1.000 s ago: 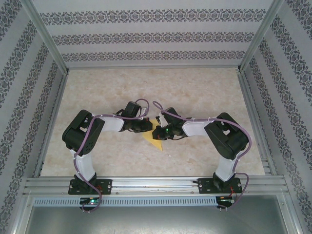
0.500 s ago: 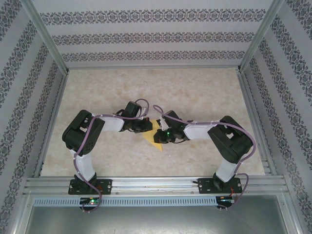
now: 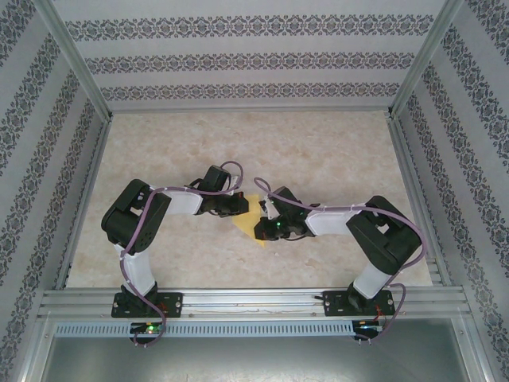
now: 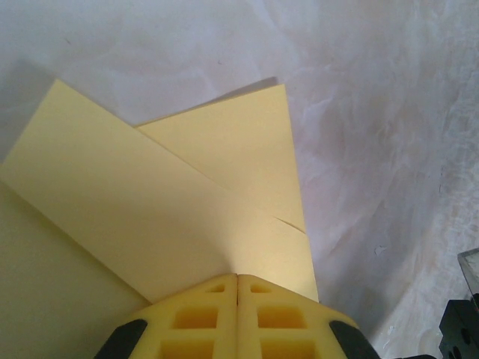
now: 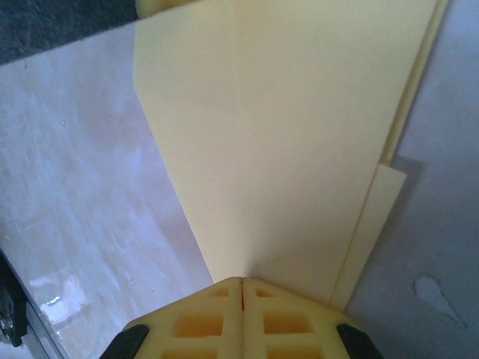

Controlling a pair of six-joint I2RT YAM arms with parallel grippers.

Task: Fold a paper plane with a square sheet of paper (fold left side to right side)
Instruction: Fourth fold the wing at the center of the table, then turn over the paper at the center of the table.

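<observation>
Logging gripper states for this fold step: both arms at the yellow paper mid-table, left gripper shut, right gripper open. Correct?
One error: the right gripper is shut, not open. The right wrist view shows its fingers meeting with no gap, tips at the folded yellow paper. The rest holds: the left gripper is shut, and both arms are at the paper mid-table.

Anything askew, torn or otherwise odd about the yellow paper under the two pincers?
No tear or spill. The square sheet of paper is folded, but its layers are not flush: in the right wrist view a lower one juts past the top layer's right edge. The left pincer and right pincer are shut, tips on it.
</observation>
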